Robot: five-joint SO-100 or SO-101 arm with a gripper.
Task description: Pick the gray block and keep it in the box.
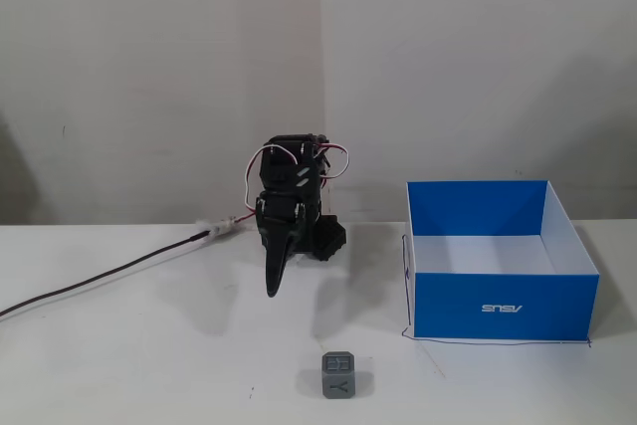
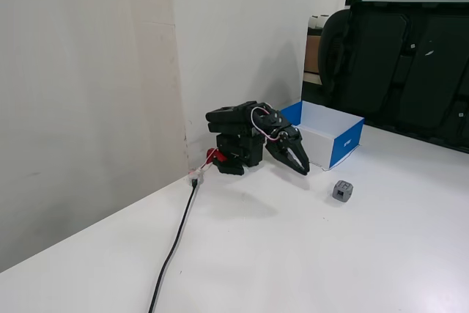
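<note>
The gray block [image 1: 338,375] sits alone on the white counter [image 1: 149,345], near the front edge in a fixed view, a Y-like mark on its facing side. The blue box [image 1: 503,306] stands well apart from it, to the right and further back, open side up and apparently empty. The tool [image 1: 272,281] hangs folded near the arm's base, tip pointing down, well short of the block; its fingers look together, holding nothing.

The block is small with rounded corners, so an off-centre grasp could probably nudge or roll it aside rather than lift it. The near wall of the box could also catch a low carry.

A black cable [image 2: 176,240] trails across the otherwise bare counter. Pale walls meet in a corner behind the arm, and a dark chair [image 2: 403,64] stands beyond the box.
</note>
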